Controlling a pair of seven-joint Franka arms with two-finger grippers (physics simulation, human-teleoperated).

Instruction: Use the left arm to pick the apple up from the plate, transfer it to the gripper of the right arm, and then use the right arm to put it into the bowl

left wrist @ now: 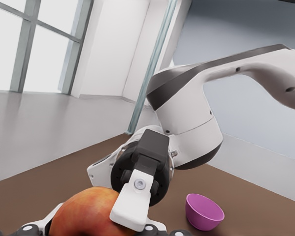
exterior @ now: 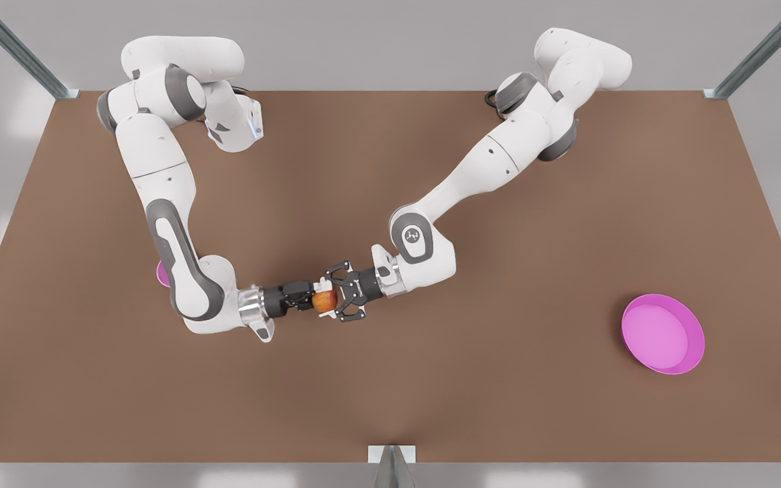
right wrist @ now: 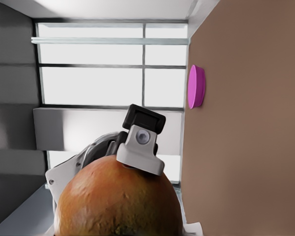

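Fingers (exterior: 333, 274) of the left gripper (exterior: 337, 295) stand spread, one on either side of the apple (exterior: 325, 302), and seem not to press it. The right gripper (exterior: 310, 298) meets it nose to nose from the other side and looks clamped on the fruit. That would explain why the apple hangs in the air above the middle of the worktop (exterior: 499, 407), rather nearer its front edge. I take this for the handover, with the weight on the right arm (exterior: 173, 257) and the left arm (exterior: 472, 173) ready to back away.

The plate (exterior: 662, 333) lies bare near the edge on the front view's right. The bowl (exterior: 161, 272) sits near the opposite edge, half hidden behind the right arm, so that arm has a short carry.

By my count there are two arms, two grippers, one apple, one plate and one bowl.
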